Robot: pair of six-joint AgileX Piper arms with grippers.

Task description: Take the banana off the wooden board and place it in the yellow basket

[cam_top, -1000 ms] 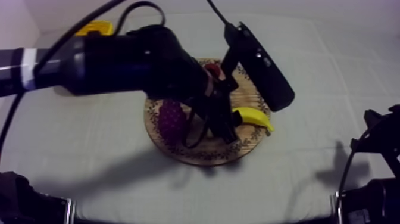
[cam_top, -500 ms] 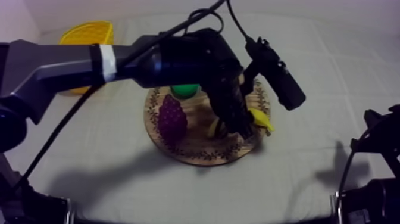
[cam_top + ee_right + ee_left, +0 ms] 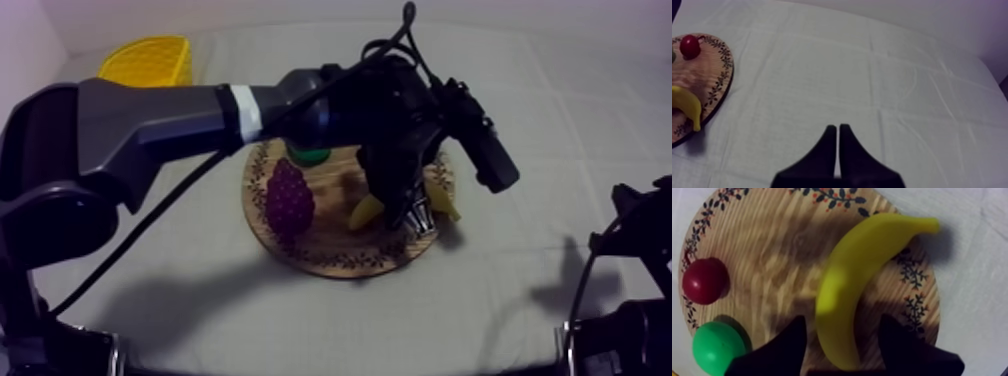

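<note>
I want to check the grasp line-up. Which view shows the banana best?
Left wrist view: the whole banana lies on the wooden board, one end inside the open left gripper. Top view: the left arm hides its middle. Right wrist view: just part of it.

Left gripper [image 3: 414, 213] over banana [image 3: 365, 212], grapes [image 3: 288, 200] beside

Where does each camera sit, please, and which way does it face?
Top view: overhead, looking down aslant at the wooden board and yellow basket; left arm over the board.
Left wrist view: on the left arm, looking down at the banana between the open left fingers.
Right wrist view: on the right arm, looking across the cloth to the board's edge; right fingers together.
Shared: both wrist views show banana and small red fruit.
</note>
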